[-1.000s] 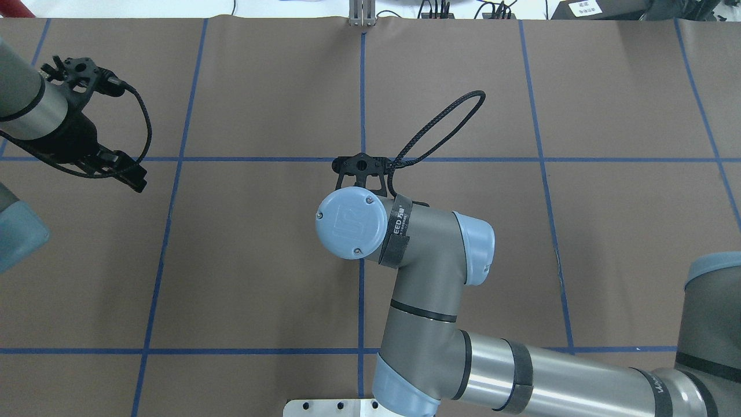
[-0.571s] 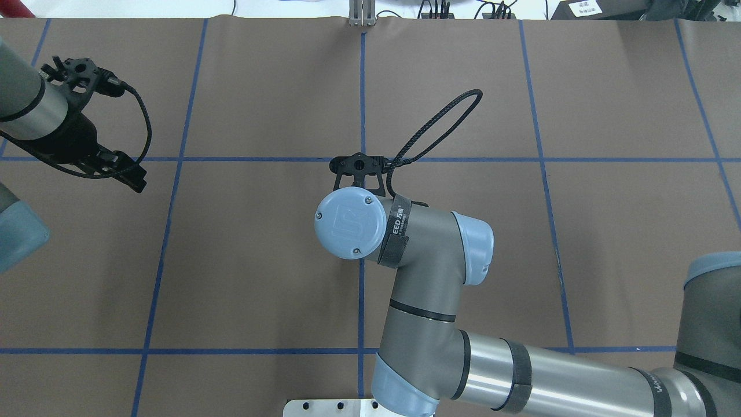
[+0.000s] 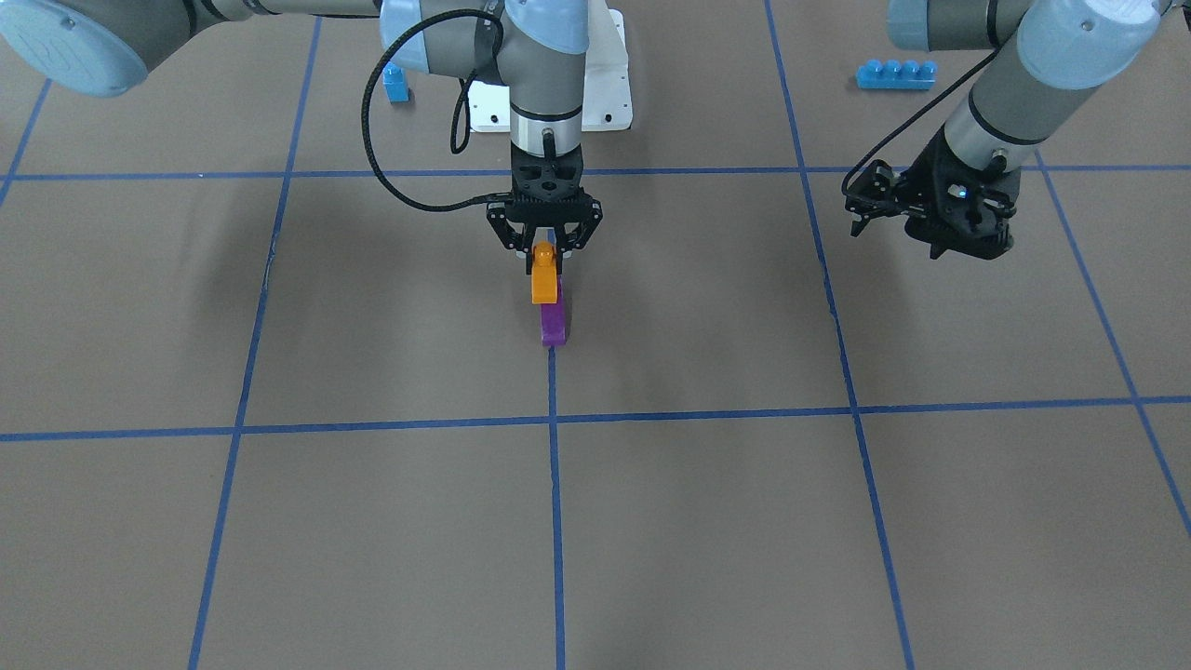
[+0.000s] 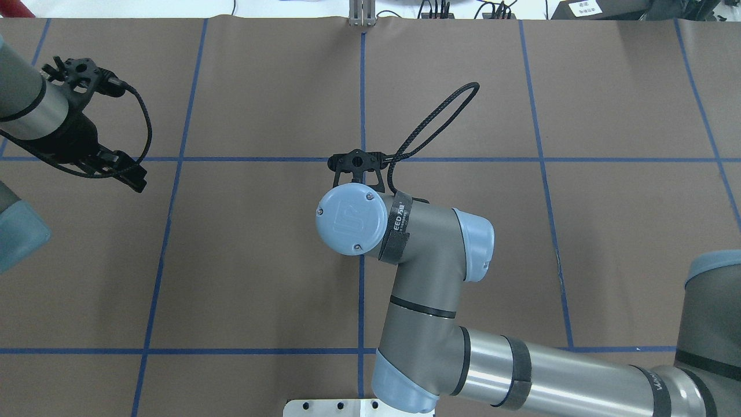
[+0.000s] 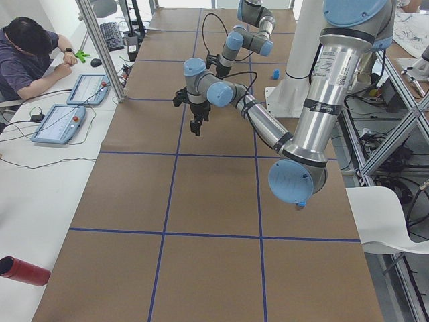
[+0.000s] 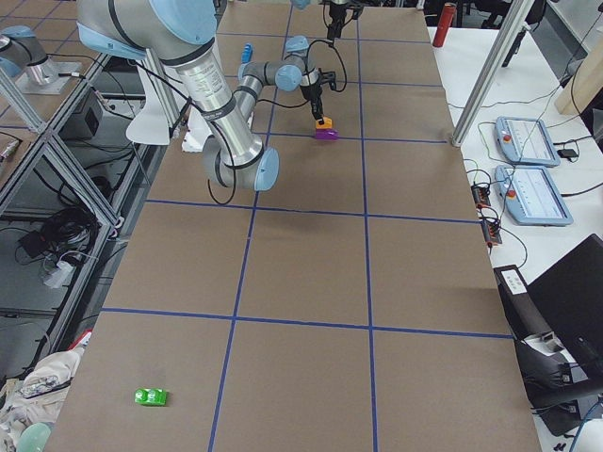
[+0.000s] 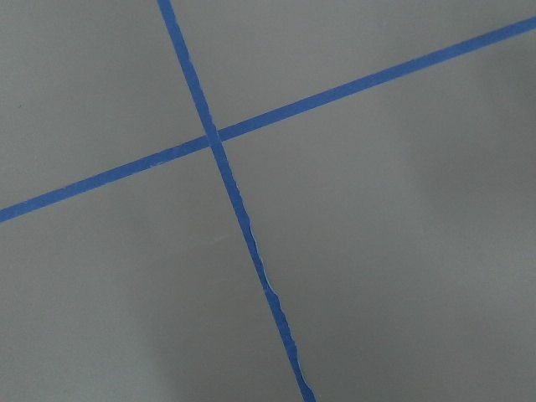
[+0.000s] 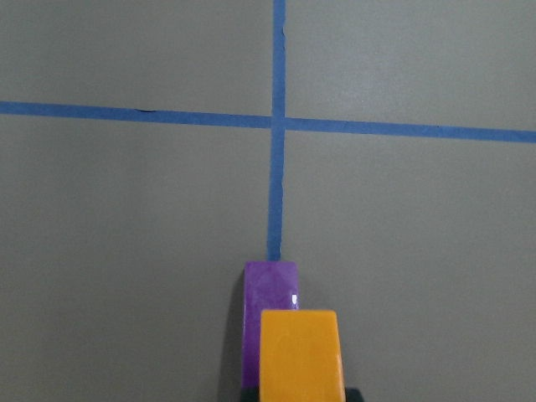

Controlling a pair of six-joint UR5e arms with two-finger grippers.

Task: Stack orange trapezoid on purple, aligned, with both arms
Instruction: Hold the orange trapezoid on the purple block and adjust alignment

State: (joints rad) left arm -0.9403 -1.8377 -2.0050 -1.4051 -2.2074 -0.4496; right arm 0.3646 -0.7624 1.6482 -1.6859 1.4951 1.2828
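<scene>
In the front view my right gripper [image 3: 545,263] is shut on the orange trapezoid [image 3: 544,279] at its stud end. It holds it directly over the purple brick [image 3: 554,322], which lies on the table's middle tape line. I cannot tell if the two touch. The right wrist view shows the orange trapezoid [image 8: 301,353] overlapping the purple brick [image 8: 270,295], shifted a little to one side. The exterior right view shows orange [image 6: 323,122] above purple [image 6: 327,135]. The overhead view hides both under my right wrist. My left gripper [image 4: 138,182] hangs empty far to the left, its fingers wide apart.
A long blue four-stud brick [image 3: 895,74] and a small blue brick [image 3: 396,84] lie near the robot's base plate [image 3: 609,93]. A green object [image 6: 151,396] lies at the table's right end. An operator [image 5: 27,47] sits beyond the far edge.
My right wrist has shifted slightly away from the robot's base. The left arm has barely moved.
</scene>
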